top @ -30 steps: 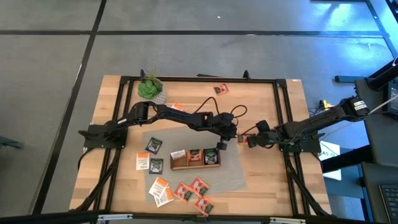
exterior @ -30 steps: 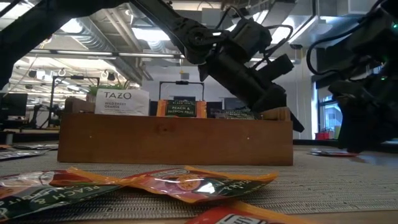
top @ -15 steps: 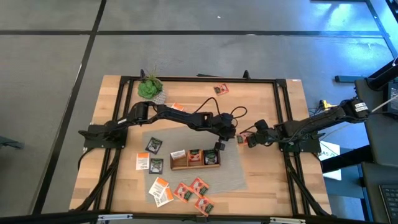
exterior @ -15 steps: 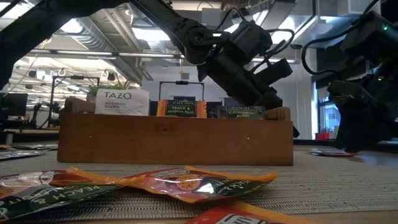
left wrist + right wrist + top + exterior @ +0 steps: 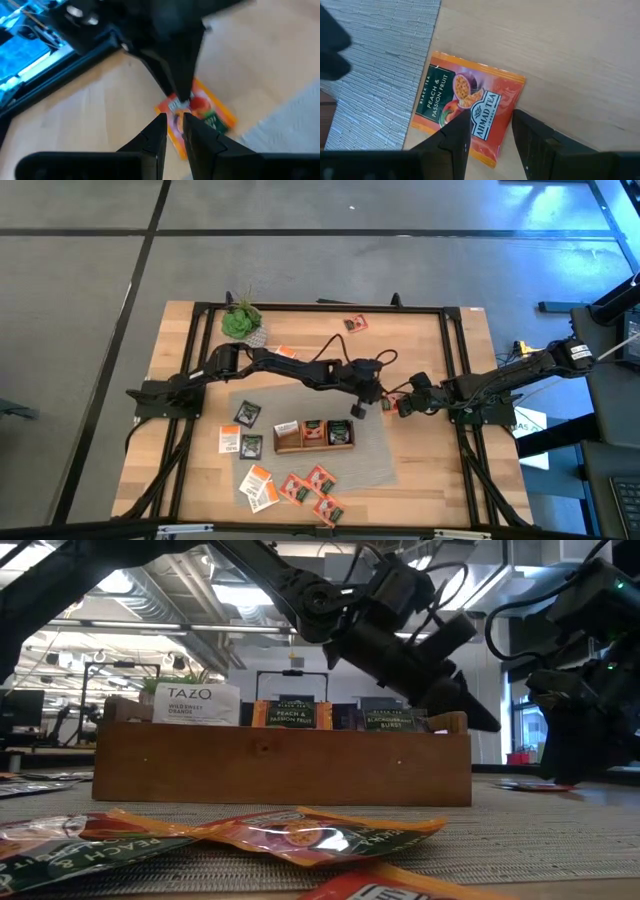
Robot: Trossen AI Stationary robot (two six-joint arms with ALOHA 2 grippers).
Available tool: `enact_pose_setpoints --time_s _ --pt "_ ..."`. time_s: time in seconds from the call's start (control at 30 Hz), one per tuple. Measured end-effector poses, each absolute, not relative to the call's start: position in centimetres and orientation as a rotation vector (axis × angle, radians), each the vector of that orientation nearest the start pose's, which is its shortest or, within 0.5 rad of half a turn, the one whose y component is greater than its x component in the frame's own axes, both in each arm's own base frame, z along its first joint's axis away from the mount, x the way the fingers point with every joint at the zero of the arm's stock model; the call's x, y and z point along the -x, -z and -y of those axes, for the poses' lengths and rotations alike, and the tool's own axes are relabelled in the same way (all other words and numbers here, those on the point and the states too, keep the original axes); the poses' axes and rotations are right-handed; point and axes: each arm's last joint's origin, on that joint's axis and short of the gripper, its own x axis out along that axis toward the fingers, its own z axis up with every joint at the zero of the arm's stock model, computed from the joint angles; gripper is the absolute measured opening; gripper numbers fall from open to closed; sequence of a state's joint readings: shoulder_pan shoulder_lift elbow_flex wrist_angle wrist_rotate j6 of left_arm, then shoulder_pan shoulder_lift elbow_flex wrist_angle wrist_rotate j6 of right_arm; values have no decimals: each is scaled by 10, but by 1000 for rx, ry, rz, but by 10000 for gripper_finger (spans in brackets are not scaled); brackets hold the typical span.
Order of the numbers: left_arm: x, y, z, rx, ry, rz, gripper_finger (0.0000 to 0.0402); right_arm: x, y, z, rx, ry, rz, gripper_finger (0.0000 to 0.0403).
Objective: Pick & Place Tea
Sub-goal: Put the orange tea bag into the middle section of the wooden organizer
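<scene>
While its two fingers stand apart with nothing between them, the right gripper (image 5: 491, 119) hangs just over a red and orange tea bag (image 5: 465, 95) marked peach and passion fruit, one finger above the packet's edge and the other above bare wood beside it. That tea bag lies flat on the wooden table (image 5: 545, 45), one edge along the border of the grey woven mat (image 5: 375, 60). Facing it from the other side, the left gripper (image 5: 174, 120) points its fingers, only a narrow gap apart and holding nothing, toward the same packet; in the low view it is raised above the right end of the wooden tray (image 5: 280, 765). The tray stands on the mat and holds tea bags upright in three sections: a white and orange one (image 5: 196, 703) at one end, an orange one (image 5: 291, 714) in the middle and a dark one (image 5: 392, 720) at the end nearest the left gripper. More loose packets (image 5: 295, 488) lie in front of the tray, two dark ones (image 5: 247, 414) lie to its left, and a single red one (image 5: 355, 323) lies near the far edge of the table. A small green plant (image 5: 240, 320) stands at the far left corner.
</scene>
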State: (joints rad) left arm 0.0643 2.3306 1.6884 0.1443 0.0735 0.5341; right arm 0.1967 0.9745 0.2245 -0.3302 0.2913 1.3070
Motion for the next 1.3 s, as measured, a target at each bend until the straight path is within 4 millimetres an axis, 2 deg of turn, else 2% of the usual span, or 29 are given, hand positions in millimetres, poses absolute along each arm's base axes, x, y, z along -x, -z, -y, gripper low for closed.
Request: enact_pose_setpoints --time_s 0.1,0.23,0.53,0.97,1.3 --pt "-519 -152 -33 -451 130 -459 61 -136 -115 -19 -921 732 -810 148" --pt "-519 -152 -33 -488 137 -457 61 -136 -115 -19 -921 733 -810 148" --pt "-526 -126 -35 -583 111 -432 61 -137 -115 -19 -924 724 -789 148" --pt "-526 -100 -37 -564 103 -483 61 -141 -110 -19 -906 751 -802 148" --pt "-525 -97 -35 -531 180 -481 61 -145 -106 -19 -884 767 -804 148"
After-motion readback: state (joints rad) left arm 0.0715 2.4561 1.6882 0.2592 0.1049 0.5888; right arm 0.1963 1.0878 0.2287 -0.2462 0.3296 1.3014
